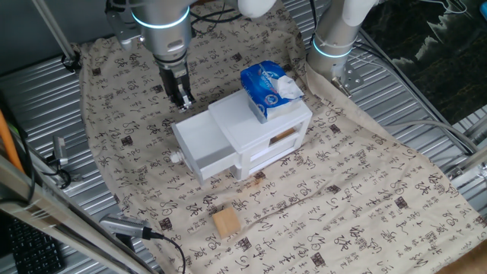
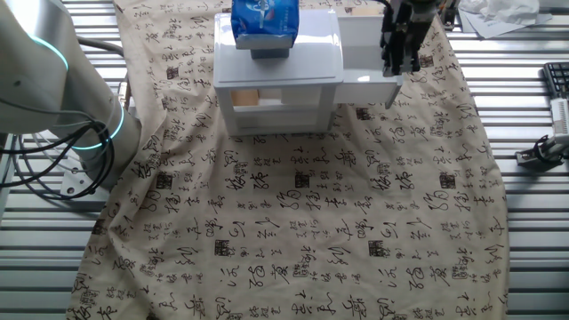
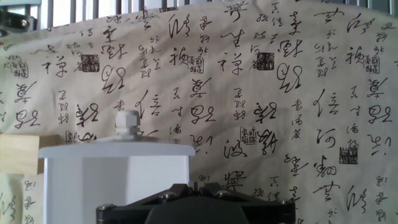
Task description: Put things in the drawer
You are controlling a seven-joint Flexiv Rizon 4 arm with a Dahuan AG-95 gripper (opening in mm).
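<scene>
Leftmost, in one fixed view, the gripper (image 1: 181, 97) hung from the arm above the cloth (image 1: 365, 190), just behind the pulled-out drawer (image 1: 204, 144). Fingers (image 1: 183, 93) looked close together, nothing visible between them; could not tell for certain whether they met. Drawer stood drawn well out of the white cabinet (image 1: 266, 125), its small round knob (image 1: 176, 158) pointing toward the near left. Something tan showed through an opening in the cabinet's side. In front of the cabinet, well apart from it, the tan wooden block (image 1: 226, 222) lay alone on the cloth, not in the drawer. Further right, the blue-and-white tissue pack (image 1: 268, 87) sat on the cabinet top.

The other fixed view put the cabinet (image 2: 277, 80) at the far edge, tissue pack (image 2: 263, 22) on it, drawer (image 2: 369, 62) sticking out to the right with the gripper (image 2: 398, 53) directly over it.

Hand view: block (image 3: 18, 154) at far left edge, partly behind the drawer front (image 3: 115, 180); knob (image 3: 128, 126) upright above it; patterned cloth (image 3: 280, 93) filling the rest.
</scene>
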